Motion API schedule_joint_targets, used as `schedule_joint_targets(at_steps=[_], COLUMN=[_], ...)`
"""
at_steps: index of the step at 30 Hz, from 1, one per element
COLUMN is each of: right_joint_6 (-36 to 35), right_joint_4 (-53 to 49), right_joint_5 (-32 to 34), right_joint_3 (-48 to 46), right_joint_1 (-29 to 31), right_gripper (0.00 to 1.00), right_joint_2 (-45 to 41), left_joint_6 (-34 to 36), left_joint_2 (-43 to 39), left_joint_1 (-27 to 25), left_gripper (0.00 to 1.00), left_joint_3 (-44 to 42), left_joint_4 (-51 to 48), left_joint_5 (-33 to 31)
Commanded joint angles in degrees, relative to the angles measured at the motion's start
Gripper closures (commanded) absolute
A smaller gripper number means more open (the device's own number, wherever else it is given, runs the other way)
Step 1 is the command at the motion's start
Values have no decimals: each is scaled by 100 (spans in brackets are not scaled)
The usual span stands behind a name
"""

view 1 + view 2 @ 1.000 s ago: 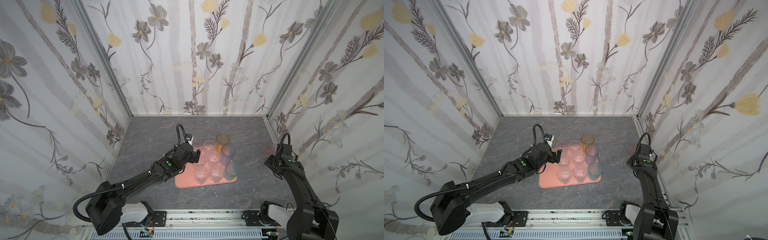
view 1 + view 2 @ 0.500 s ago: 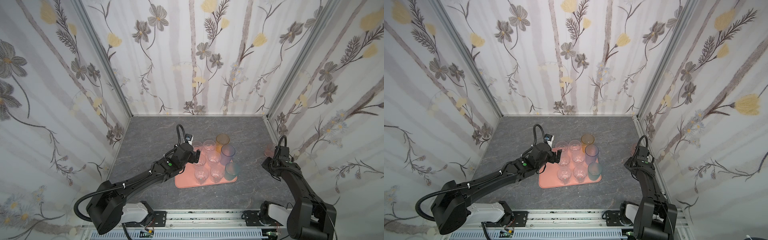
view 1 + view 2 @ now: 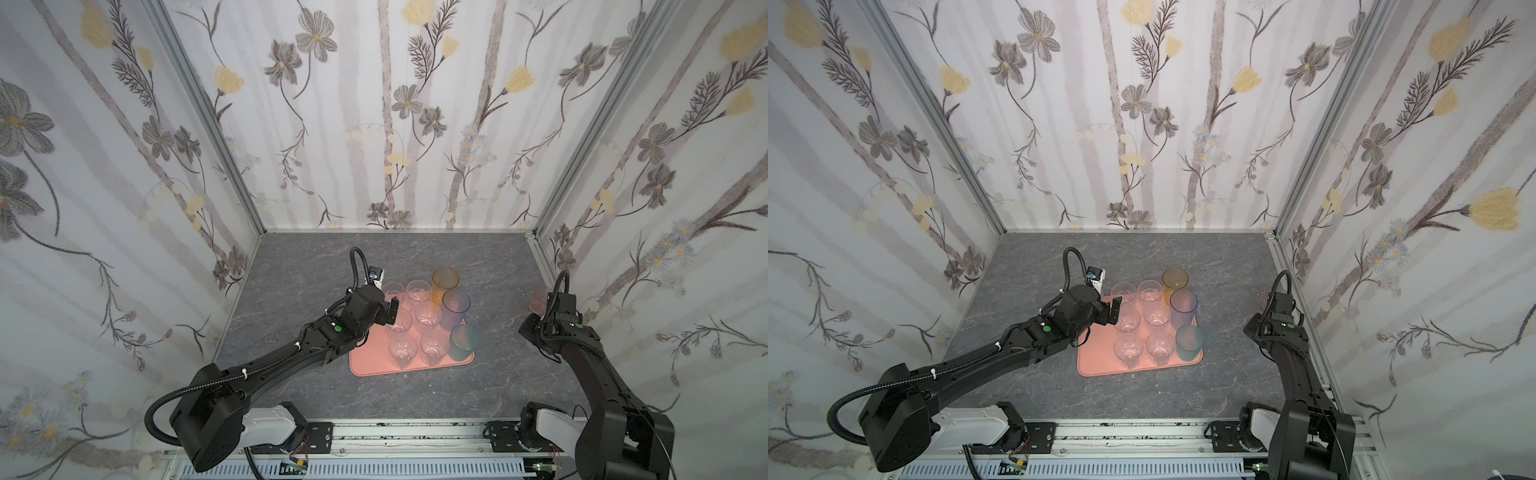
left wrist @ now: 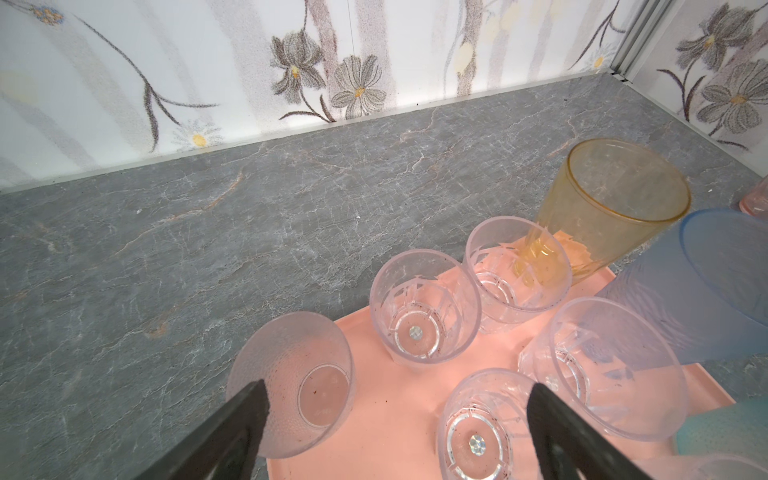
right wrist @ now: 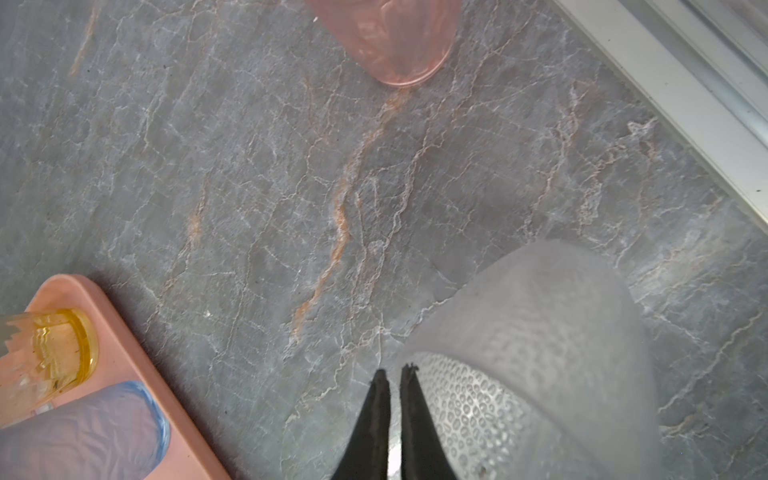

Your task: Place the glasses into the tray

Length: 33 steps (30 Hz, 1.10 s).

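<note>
The glasses (image 3: 428,313) mostly stand packed on the middle and right of the salmon tray (image 3: 372,365), mid-table on grey veined stone (image 3: 299,282). Flowered walls (image 3: 374,124) close three sides. The tray's near-left part is bare, and open stone lies all round it. My left gripper (image 4: 399,392) hangs spread wide over the tray's far-left corner. My right gripper (image 5: 393,374) is pinched on the rim of a dimpled glass (image 5: 540,332) off the tray, near the right wall's metal rail (image 5: 665,83). A pink glass (image 5: 386,37) is close by, cut off at the frame edge. From above, my wrist hides that grip.
</note>
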Motion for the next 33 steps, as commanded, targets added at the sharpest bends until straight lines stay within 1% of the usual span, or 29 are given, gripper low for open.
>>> schedule_joint_targets(at_steps=[1,5,8,12,15,16,19,22,24,27,33], right_joint_6=[23,114,133,105,16,-22,-47,-117,-84,98,253], right_joint_4=[54,92,48,-147,-424,-518,-750,-807,-782,-639,-302], right_joint_5=[-81,-81,70,125,357,486,856,999,953,544,426], right_joint_3=[17,54,128,353,596,856,1075,1147,1127,948,685], right_joint_1=[118,308,486,525,518,520,439,119,-149,-205,-212], right_gripper=[91,92,92,87,81,76,59,46,38,33,31], right_joint_2=[-9,24,84,44,-52,-70,-96,-80,-62,-46,53], left_joint_6=[30,2,10,2,-86,-119,-297,-538,-612,-549,-443], left_joint_2=[-35,-36,-36,-235,-290,-290,-275,-255,-240,-213,-202], left_joint_1=[30,39,48,82,124,134,151,153,144,144,149], left_gripper=[0,0,0,0,0,0,0,0,0,0,0], left_joint_3=[-48,-104,-125,-188,-242,-253,-229,-216,-233,-260,-301], left_joint_4=[137,137,136,128,137,137,137,145,154,163,206], left_joint_5=[-93,-91,-114,-127,-93,-45,100,377,397,356,328])
